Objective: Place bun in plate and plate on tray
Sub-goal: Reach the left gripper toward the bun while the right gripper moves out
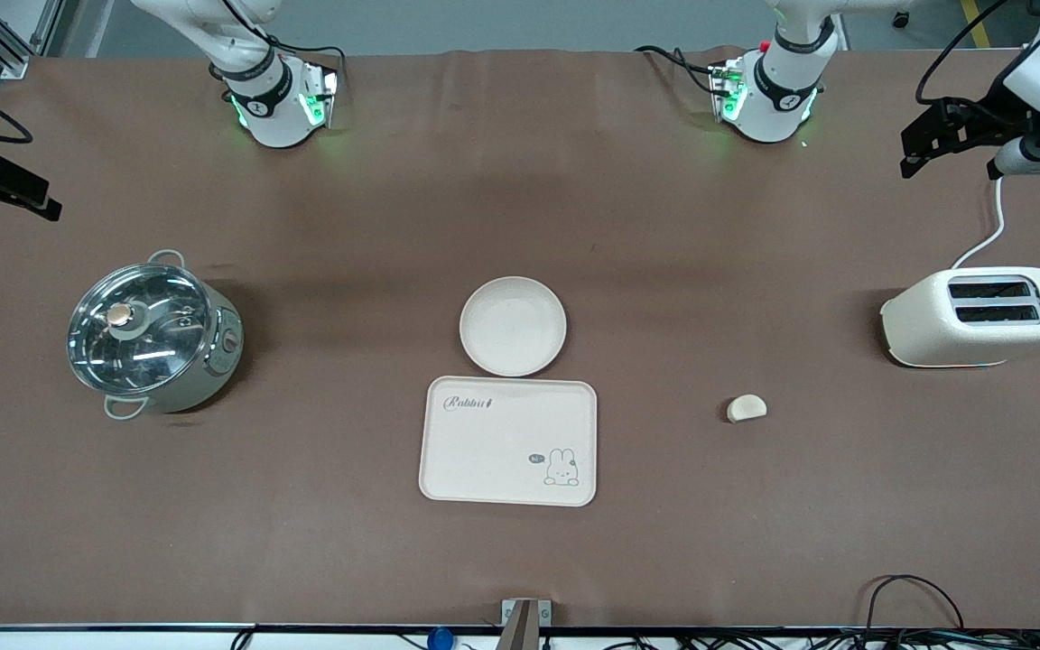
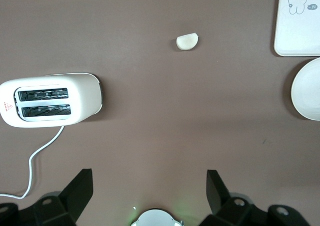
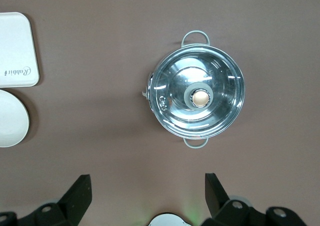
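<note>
The bun (image 1: 746, 408) lies on the brown table toward the left arm's end; it also shows in the left wrist view (image 2: 187, 41). The round plate (image 1: 513, 326) lies bare at mid-table, just farther from the front camera than the Rabbit tray (image 1: 509, 441), which is also bare. Both show at the edge of the left wrist view, plate (image 2: 307, 90) and tray (image 2: 300, 20), and of the right wrist view, plate (image 3: 10, 118) and tray (image 3: 15, 48). My left gripper (image 1: 922, 149) (image 2: 150, 188) is open and empty, high over the table near the toaster. My right gripper (image 1: 37, 200) (image 3: 147, 191) is open and empty, high near the pot.
A cream toaster (image 1: 979, 316) (image 2: 50, 99) with a white cord stands at the left arm's end. A steel pot with a glass lid (image 1: 152, 332) (image 3: 197, 98) stands at the right arm's end. Cables lie along the table's front edge.
</note>
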{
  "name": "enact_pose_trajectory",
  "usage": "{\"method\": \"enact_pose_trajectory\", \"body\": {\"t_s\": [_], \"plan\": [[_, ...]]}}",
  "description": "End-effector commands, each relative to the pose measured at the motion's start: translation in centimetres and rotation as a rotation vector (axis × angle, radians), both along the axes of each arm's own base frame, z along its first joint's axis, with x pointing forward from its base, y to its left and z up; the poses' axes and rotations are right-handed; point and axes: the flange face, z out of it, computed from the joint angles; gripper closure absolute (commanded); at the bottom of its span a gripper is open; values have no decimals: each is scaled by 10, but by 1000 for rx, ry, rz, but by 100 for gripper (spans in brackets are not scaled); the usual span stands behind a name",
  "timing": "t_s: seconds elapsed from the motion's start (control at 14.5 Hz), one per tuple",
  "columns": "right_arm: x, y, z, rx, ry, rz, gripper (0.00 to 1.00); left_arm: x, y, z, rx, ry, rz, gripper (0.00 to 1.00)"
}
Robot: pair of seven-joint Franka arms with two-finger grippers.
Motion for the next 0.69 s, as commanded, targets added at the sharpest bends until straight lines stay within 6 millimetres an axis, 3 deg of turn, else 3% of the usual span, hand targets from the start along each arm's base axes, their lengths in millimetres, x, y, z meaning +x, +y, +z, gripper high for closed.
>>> {"method": "enact_pose_trajectory", "body": {"t_s": [0.0, 0.21, 0.34, 0.55, 0.62], "plan": [[-3, -1, 2, 3, -3, 7, 0, 1, 2, 6, 20, 3, -11, 0], [-3, -1, 2, 3, -6, 7, 0, 10, 3, -3, 21, 20, -9, 0], [-2, -1, 1, 3, -8, 7, 0, 25, 5, -22, 24, 58, -10, 0], [7, 23, -1, 48, -51, 32, 0, 55, -3, -73, 26, 109, 50, 0], [12, 27, -9, 67, -50, 35, 0, 69, -10, -99, 33, 124, 140, 0]]}}
